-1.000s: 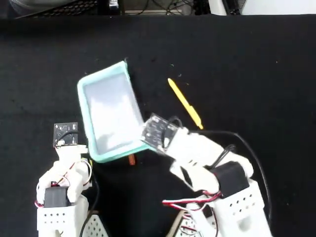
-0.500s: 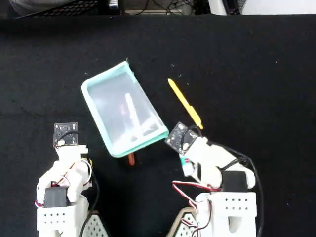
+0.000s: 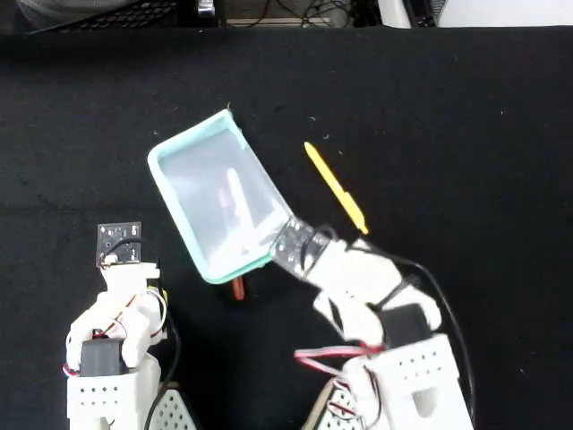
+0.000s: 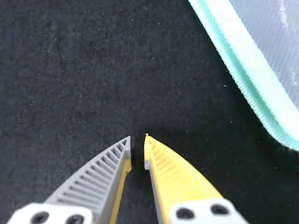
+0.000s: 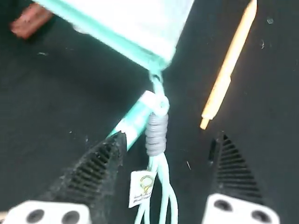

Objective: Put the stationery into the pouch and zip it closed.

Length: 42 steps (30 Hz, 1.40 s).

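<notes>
The teal-edged pouch point(image 3: 215, 193) lies tilted on the black table, with pale stick-shaped things showing through its clear face. A yellow pen point(image 3: 336, 188) lies to its right, and a small brown item point(image 3: 238, 288) sits at its near edge. My right gripper point(image 5: 170, 136) is open at the pouch's near right corner point(image 5: 140, 23), its fingers either side of the zipper's cord pull point(image 5: 156, 133) without touching it. The yellow pen point(image 5: 229, 70) lies just beyond one finger. My left gripper point(image 4: 138, 138) is shut and holds nothing, near the pouch's edge point(image 4: 243, 70).
The left arm point(image 3: 116, 269) rests at the front left of the black table point(image 3: 448, 107), left of the pouch. A short teal tab point(image 5: 135, 119) lies beside the cord pull. Open table surface stretches to the right and back.
The pouch has turned counterclockwise since the earliest frame. My right arm pulled back toward its base, then came forward again to the pouch's near right corner. The left arm kept still.
</notes>
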Each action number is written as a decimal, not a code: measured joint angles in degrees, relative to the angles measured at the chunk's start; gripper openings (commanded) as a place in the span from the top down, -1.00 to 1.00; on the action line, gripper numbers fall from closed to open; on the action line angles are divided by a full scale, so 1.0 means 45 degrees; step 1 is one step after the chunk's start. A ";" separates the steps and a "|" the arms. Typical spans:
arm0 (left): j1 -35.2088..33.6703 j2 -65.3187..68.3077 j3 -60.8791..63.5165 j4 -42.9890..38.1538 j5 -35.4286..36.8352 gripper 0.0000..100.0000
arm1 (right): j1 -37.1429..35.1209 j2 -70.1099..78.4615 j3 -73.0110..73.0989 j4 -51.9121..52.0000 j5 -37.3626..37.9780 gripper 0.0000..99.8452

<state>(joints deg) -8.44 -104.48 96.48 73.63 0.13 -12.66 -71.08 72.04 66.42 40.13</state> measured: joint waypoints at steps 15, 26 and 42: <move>0.0000 0.0000 0.0000 0.0000 0.0000 0.86 | 0.0899 0.7072 -0.1875 -0.2989 -0.0117 0.42; 0.0000 0.0000 0.0000 0.0000 0.0000 0.86 | -0.0254 1.0803 -0.3145 -0.3458 -0.0742 0.42; 0.0000 0.0000 0.0000 0.0000 0.0000 0.86 | 0.1621 1.1858 -0.4044 -0.3536 -0.0606 0.42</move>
<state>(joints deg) -8.44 -104.48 96.48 73.63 0.13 -5.36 -17.71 53.85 50.51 37.41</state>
